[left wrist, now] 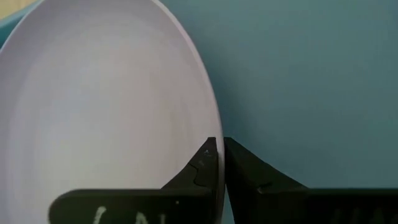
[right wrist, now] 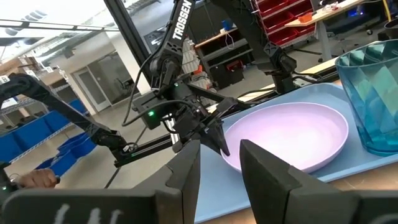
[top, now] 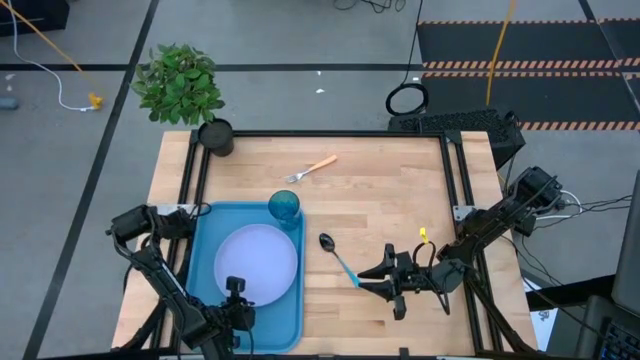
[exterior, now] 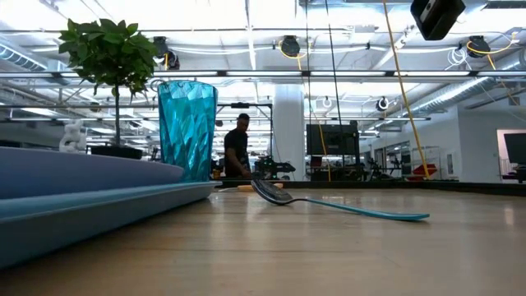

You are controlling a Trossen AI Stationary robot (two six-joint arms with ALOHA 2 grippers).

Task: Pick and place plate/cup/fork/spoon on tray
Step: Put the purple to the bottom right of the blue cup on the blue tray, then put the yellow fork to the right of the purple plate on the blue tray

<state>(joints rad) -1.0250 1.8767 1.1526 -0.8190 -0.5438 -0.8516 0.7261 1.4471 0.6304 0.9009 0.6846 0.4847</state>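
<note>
- The left gripper [left wrist: 217,163] is at the near edge of the tray [top: 203,262], its two dark fingers clenched on the rim of the plate [top: 258,264]; the left arm bends in from the table's left side and reaches low over the tray's near end.
- The plate, round, smooth and pale lavender-white, lies inside the bright blue plastic tray, which has rounded corners and a raised rim and sits on the left of the wooden table [top: 390,200].
- The right gripper [top: 380,281] hangs near the table's near edge, pointing toward the tray, fingers parted and holding nothing; its arm stretches in from the right side.
- White letters reading "TROSSEN" run along the left arm's link in the right wrist view.
- The spoon [top: 338,256], dark bowl and light blue handle, lies on bare wood between the tray and the right gripper.
- The cup [top: 284,207], faceted translucent teal, stands upright in the tray's far right corner.
- The fork [top: 311,168], orange-handled, lies farther back on the table, well apart from the tray.
- A green plant in a black pot [top: 215,136] stands at the far left corner.
</note>
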